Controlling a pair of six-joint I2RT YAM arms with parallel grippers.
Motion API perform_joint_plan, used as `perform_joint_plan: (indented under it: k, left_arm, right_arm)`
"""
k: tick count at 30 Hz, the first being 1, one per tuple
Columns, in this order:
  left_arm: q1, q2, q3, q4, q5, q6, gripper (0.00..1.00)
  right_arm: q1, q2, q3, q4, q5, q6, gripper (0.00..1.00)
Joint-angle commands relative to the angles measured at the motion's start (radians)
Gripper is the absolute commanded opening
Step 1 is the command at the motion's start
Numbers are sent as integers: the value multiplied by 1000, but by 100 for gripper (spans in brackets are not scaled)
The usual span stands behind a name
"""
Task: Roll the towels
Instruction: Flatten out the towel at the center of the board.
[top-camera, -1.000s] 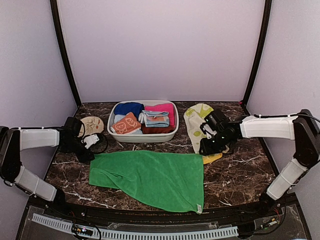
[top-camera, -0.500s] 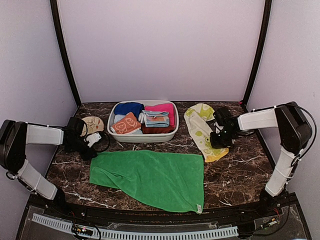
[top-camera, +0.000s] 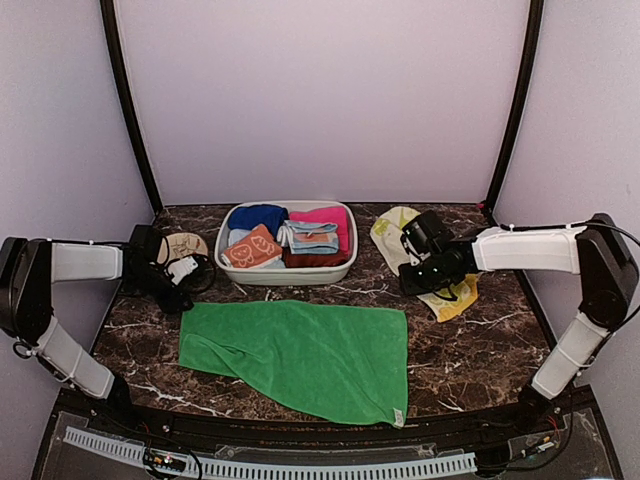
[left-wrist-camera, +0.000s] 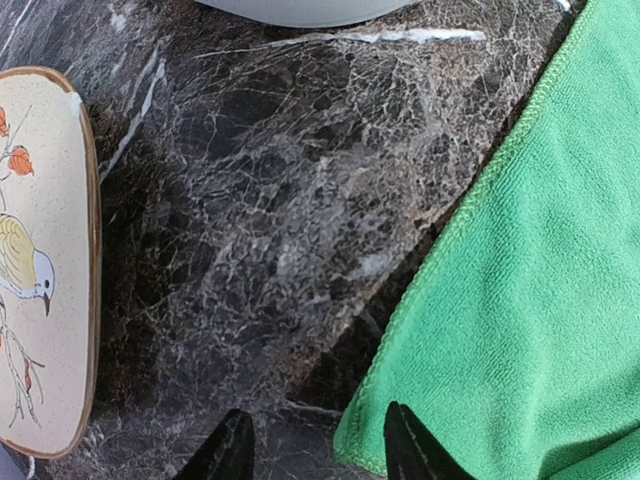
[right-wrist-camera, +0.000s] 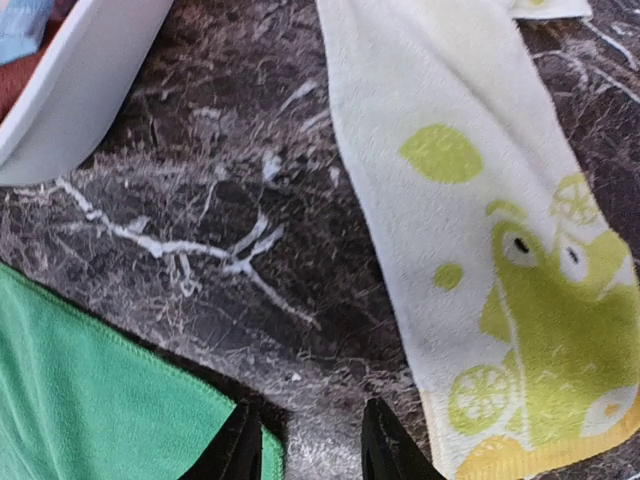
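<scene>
- The green towel lies spread open and unrolled on the near middle of the dark marbled bench. A soft crease runs across its left half.
- The cream towel, printed with yellow-green shapes and a frog face, lies stretched out flat on the right rear of the bench. It is to the right of the white tub and well apart from the green towel. It is also unrolled, and its near end has a yellow hem.
- The left fingers stand partly open with nothing between them. They sit low at the far left corner of the green towel, one tip over bare marble and the other at the towel's hemmed edge. I cannot tell whether that tip touches the cloth.
- The right fingers are also parted a little and hold nothing. One is over the green towel's far right corner, the other over bare marble short of the cream towel's left edge.
- A small cream plate painted with a bird rests on the bench, just behind the left fingers.
- The tub stands at the rear centre. It holds a blue cloth, a pink cloth, an orange cloth with white patterns and a pale blue folded cloth.
</scene>
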Motion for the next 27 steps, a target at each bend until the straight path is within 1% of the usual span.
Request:
perform_joint_plan:
  k: [1,7,10,12,14,17,19,21,22,27]
  left_arm:
    - [18,38,40,-51,28,-10,47]
    - [35,88,66,-83,50,-11,48]
    - [37,102,61,-77,59,-3,45]
    - [37,117,65,-84,70,-4,43]
    - [36,133,73,-92,83,-5,39]
    - [37,154,77,-107,108,-1,29]
    - [37,167,79,-120,127,4,19]
    - [38,173,89,-137,140,4,4]
    - [37,174,96,-149,147,3,0]
    - [36,117,136,-222,173,9,0]
  right_arm:
    - [11,26,-73,44,-103,34,35]
    - [11,50,-106,74,-203,32,36]
    - [10,58,-113,82,-237,26,36]
    - [11,69,-115,85,-249,25,34]
    - [10,79,-115,87,-254,27,29]
    - [10,77,-116,90,-252,28,21]
    - [9,71,-113,89,-244,29,12]
    - [8,66,-108,84,-239,26,0]
    - [5,60,-105,81,-237,24,0]
    - [3,11,-90,65,-215,14,0]
